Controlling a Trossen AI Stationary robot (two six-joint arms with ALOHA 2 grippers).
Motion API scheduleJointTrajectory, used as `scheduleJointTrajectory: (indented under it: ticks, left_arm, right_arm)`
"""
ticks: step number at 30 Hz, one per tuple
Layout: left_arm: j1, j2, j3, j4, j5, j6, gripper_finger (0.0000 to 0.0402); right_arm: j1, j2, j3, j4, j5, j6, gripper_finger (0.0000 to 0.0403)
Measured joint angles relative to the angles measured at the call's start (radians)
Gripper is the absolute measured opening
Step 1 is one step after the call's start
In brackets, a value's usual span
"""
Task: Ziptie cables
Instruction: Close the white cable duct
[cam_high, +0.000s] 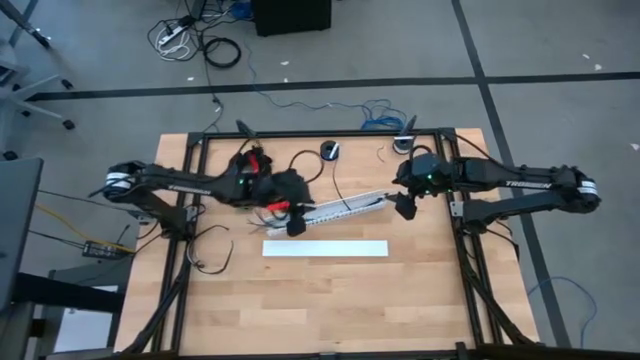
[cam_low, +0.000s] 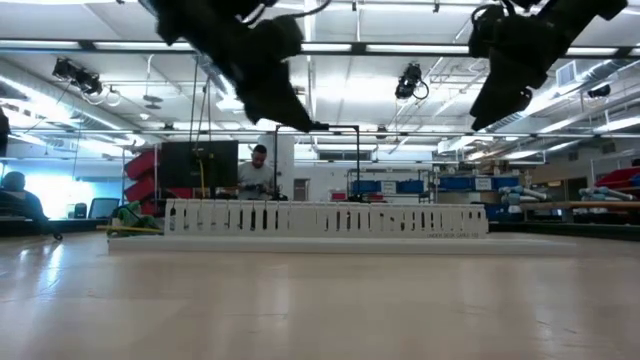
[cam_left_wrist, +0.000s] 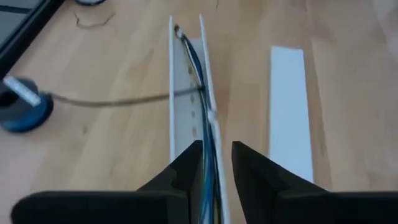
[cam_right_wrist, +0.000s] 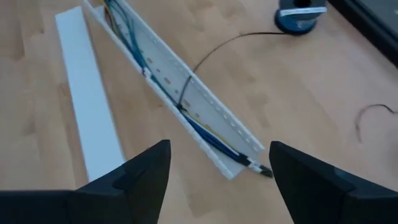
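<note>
White slotted duct (cam_left_wrist: 186, 118) on wooden table (cam_left_wrist: 112, 143), cables (cam_left_wrist: 202, 124) inside; left gripper (cam_left_wrist: 216, 171) fingers well above them; white cover strip (cam_left_wrist: 289, 112) beside; blue spool (cam_left_wrist: 22, 109).

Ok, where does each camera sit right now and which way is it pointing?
High: overhead, straight down on the table; both arms show.
Low: tabletop height, level at the duct's side; arms hang from above.
Left wrist: behind the left pincer, down along the duct onto the cables.
Right wrist: behind the open right pincer, above the duct's end.
All four share the duct; three also show the white cover strip.
</note>
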Motion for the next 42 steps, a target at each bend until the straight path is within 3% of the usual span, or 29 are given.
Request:
scheduleJointTrajectory:
  ticks: [3,8,15,21,25,30,35,40,42]
  left_arm:
    - [0.025,0.056,0.079,-0.03,0.06,0.055,0.0095]
    - [0.05,0.149,0.143,-0.002,0.065,0.129,0.0146]
    - [0.053,0.3,0.196,0.192,-0.021,0.126,0.0205]
    - [0.066,0.451,0.321,0.177,0.024,0.174,0.0211]
    - [0.072,0.549,0.424,0.08,0.037,0.17,0.0211]
    - [0.072,0.579,0.493,0.06,0.006,0.199,0.0211]
    - [0.078,0.584,0.502,0.057,0.075,0.147,0.0211]
    - [0.079,0.584,0.502,0.13,-0.125,0.142,0.0211]
    - [0.079,0.584,0.503,0.175,-0.146,0.084,0.0211]
  right_arm:
    - [0.0,-0.011,0.0,-0.028,0.039,-0.001,0.027]
    - [0.0,-0.009,0.0,-0.039,0.093,-0.002,0.027]
    - [0.0,-0.003,0.0,-0.046,0.116,-0.008,0.027]
    - [0.0,-0.004,0.0,-0.057,0.116,-0.008,0.027]
    - [0.0,-0.004,0.0,-0.062,0.116,-0.003,0.027]
    - [0.0,-0.004,0.0,-0.083,0.116,0.008,0.027]
    - [0.0,-0.004,0.0,-0.092,0.116,0.008,0.027]
    - [0.0,-0.004,0.0,-0.098,0.117,0.008,0.027]
    - [0.0,-0.004,0.0,-0.097,0.117,0.004,0.027]
